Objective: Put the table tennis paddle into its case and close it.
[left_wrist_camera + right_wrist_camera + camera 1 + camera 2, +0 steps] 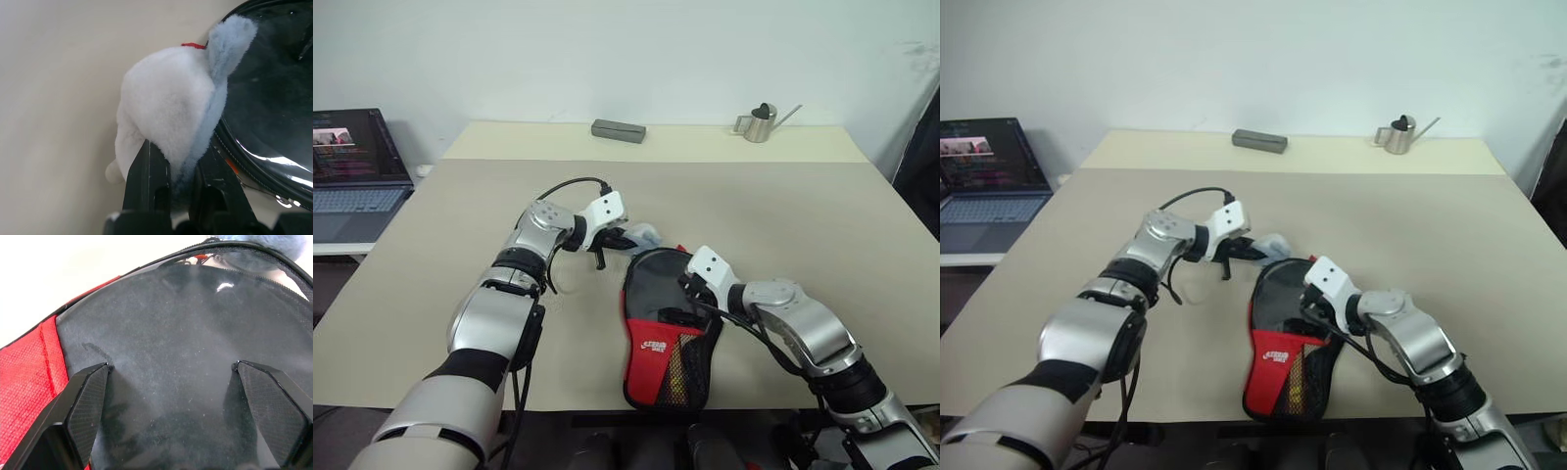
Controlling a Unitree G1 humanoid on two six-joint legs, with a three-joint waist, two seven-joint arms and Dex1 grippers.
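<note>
Head overview; wrist close-ups on case [666, 333]

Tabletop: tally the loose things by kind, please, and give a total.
Paddle case: 1
Fluffy white-blue charm: 1
Grey block: 1
Metal watering can: 1
Total: 4

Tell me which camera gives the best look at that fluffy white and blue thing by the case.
The left wrist view: the fluffy white and blue thing looms close, pinched by the left gripper. The head views show just a small pale tuft; the right wrist view catches its blue edge.
</note>
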